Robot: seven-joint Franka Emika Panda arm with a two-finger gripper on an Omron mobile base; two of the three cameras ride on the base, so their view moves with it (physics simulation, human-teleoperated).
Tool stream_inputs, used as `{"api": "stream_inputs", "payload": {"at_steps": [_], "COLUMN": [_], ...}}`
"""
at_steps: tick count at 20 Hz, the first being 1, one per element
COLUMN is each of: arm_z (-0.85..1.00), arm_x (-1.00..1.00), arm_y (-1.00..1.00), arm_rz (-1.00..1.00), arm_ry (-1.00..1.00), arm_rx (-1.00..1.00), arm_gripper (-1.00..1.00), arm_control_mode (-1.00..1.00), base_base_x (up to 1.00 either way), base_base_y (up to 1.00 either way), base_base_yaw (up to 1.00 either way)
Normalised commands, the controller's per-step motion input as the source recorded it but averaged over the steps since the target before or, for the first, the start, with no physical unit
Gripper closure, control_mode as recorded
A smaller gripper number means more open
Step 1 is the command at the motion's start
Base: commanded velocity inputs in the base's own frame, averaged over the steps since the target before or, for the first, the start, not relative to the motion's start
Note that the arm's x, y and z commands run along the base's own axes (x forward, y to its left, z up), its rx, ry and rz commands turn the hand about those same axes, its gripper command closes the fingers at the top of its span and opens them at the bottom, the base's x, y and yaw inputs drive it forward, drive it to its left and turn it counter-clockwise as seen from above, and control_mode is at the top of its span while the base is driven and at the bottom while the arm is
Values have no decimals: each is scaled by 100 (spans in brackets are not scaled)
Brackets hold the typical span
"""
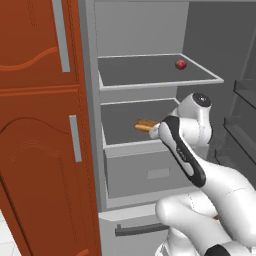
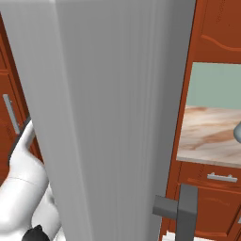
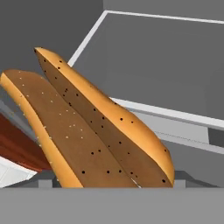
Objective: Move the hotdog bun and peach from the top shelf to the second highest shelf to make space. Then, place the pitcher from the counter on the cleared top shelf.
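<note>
The hotdog bun (image 1: 144, 125) hangs just over the second highest shelf (image 1: 125, 144) of the open fridge, at the tip of my gripper (image 1: 154, 129). In the hand view the hotdog bun (image 3: 100, 131) lies tilted right between the jaws, which stand wide and closed against its sides; the fingertips are hidden behind it. The peach (image 1: 180, 64) rests at the back right of the top shelf (image 1: 150, 83), well above my hand. A sliver of the pitcher (image 2: 238, 133) shows at the right edge on the counter (image 2: 212, 136).
The open fridge door (image 2: 117, 117) stands close in front of the right base camera. Red-brown cupboard doors (image 1: 40, 125) with grey handles flank the fridge on the left. A grey drawer (image 1: 145, 172) sits under the second shelf, and door racks (image 1: 242, 130) are to the right.
</note>
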Motion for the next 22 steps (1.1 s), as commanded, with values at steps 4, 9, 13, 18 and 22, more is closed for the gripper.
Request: {"api": "stream_inputs", "payload": {"at_steps": [4,9,13,18,22], "arm_z": [-38,-63,-56,-16,0], "arm_x": [50,36,39,51,57], "arm_y": [1,0,1,0,0], "arm_rz": [0,0,0,0,0], "arm_ry": [0,0,0,0,0], "arm_rx": [0,0,0,0,0], "arm_gripper": [100,100,100,100,100], "arm_control_mode": [-100,-100,-100,-100,-100], "base_base_x": [0,0,0,0,0], "base_base_y": [0,0,0,0,0], "base_base_yaw": [0,0,0,0,0]}}
